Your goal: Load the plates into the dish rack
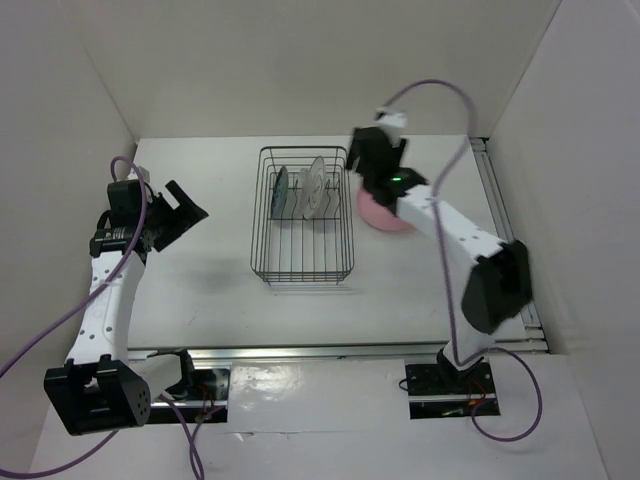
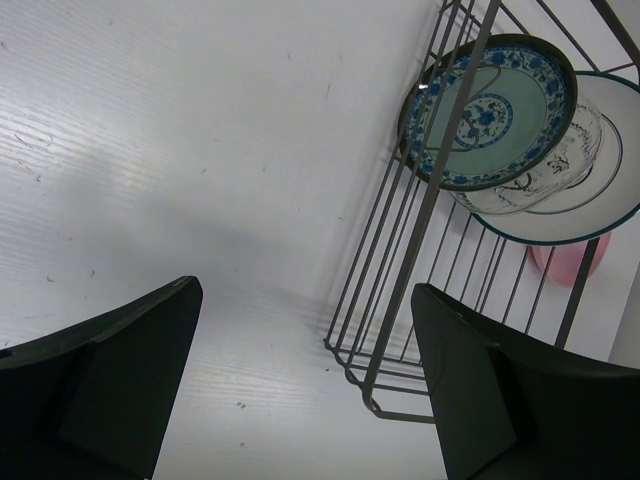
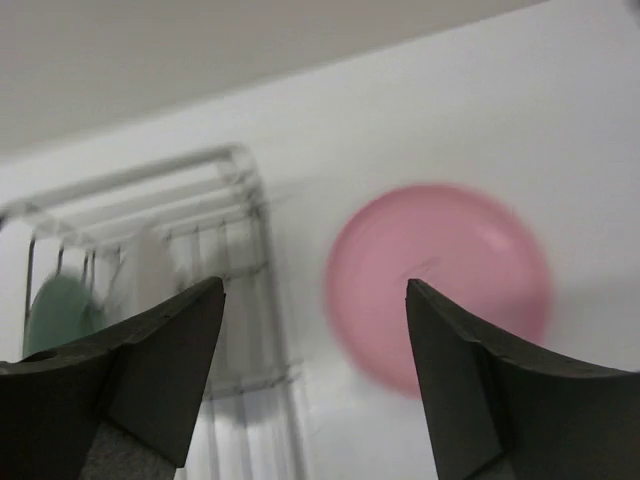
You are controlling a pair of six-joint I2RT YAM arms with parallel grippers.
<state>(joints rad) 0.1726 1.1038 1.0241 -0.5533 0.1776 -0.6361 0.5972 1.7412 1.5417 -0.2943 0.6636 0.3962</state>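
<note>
Three of four are in. The dish rack (image 1: 305,281) sits mid-desk (image 1: 200,290). The teal plate (image 2: 490,110), glass plate (image 2: 560,165) and white plate (image 2: 620,170) stand on edge at its far end, in that order from the left. They're close-packed, face to face. The prongs keep them upright, which is why they stand rather than lie flat.

The pink plate (image 1: 378,216) is the one not yet loaded. It lies flat on the desk just beside the rack's right wall, at the far end. I can't tell whether it touches the wire. It's on the right arm's (image 1: 450,225) side, so I'd judge that arm takes it.

Right jaws: above the pink plate, pointing down toward it and the rack corner. The right wrist view is smeared, but it shows them spread wide with nothing between them. They're released and touch neither plate nor rack. A flat plate gives little edge to grab, so the pickup looks like the fiddly part. My guess is one finger has to get under the rim.

Left jaws: well left of the rack, off the desk, facing the rack's left wall. They're spread fully apart, empty and touching nothing. The left arm (image 1: 105,300) looks parked out of the way, probably because nothing on that side needs loading.
</note>
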